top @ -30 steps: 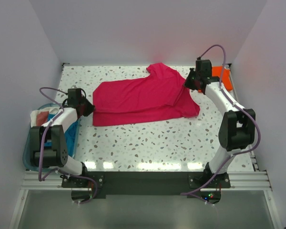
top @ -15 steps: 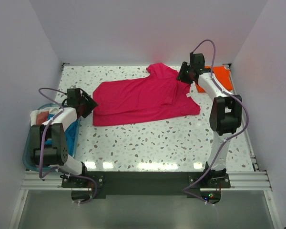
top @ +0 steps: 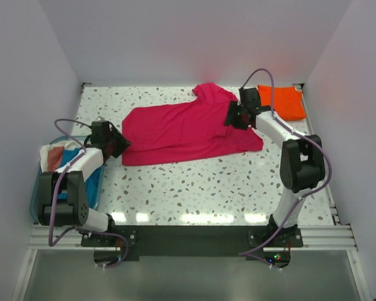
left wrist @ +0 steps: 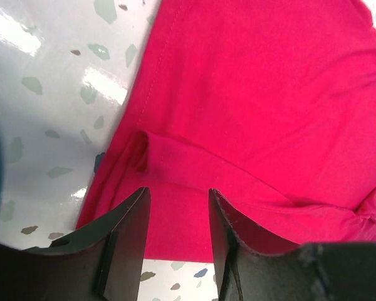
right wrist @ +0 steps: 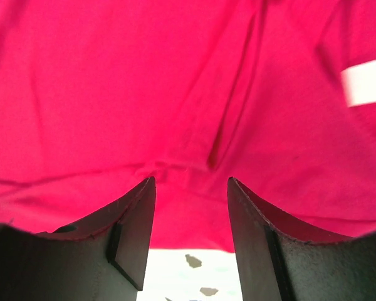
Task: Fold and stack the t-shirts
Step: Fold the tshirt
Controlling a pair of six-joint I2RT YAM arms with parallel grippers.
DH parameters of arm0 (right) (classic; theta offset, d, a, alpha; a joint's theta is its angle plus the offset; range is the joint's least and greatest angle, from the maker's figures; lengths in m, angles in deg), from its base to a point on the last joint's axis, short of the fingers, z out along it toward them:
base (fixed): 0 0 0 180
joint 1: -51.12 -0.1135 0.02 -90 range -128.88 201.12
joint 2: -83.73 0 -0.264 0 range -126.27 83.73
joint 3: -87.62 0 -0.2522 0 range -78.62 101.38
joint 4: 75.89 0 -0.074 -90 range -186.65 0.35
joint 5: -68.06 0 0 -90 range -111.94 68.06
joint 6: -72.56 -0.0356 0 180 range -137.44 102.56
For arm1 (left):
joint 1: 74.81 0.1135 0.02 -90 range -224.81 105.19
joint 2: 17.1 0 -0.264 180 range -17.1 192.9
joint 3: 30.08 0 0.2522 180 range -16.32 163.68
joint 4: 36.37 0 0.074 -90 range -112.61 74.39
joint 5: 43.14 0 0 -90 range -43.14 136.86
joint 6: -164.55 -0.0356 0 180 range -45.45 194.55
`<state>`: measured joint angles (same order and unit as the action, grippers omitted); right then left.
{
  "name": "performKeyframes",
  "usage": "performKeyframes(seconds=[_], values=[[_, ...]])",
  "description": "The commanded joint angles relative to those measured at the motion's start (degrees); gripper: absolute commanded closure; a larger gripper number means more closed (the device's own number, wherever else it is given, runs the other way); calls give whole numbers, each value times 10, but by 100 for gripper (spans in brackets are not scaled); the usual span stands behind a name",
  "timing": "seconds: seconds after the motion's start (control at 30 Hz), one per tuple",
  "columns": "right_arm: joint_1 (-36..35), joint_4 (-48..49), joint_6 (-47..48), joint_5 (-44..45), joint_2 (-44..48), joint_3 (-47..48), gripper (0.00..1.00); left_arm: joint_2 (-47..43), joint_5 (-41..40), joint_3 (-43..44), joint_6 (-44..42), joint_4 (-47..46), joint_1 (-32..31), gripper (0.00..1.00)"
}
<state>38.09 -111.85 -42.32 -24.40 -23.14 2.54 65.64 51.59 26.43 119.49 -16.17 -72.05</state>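
hovering with jaws apart and empty, left end effector (left wrist: 177, 195) and right end effector (right wrist: 191, 185) sit at opposite ends of the magenta t-shirt (top: 188, 128) spread across the tabletop (top: 194, 185); the orange t-shirt (top: 282, 102) lies folded far right. grabbing only one layer would likely skew the fold.

Bright, even overhead light; glare streaks on the glossy table (top: 194, 217); right wrist view slightly blurred
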Motion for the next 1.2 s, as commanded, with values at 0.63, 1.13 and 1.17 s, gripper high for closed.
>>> performKeyframes(seconds=[0.63, 1.13, 1.17], values=[[-33, 58, -16, -11, 32, -58, 48, 135, -36, 113, 23, -7, -23, 67], [-41, 58, -16, 23, 10, -57, 51, 2, -74, 40, 20, 38, -22, 55], [-42, 56, -17, 23, -9, -49, 52, 1, -71, 33, 20, 37, -23, 55]])
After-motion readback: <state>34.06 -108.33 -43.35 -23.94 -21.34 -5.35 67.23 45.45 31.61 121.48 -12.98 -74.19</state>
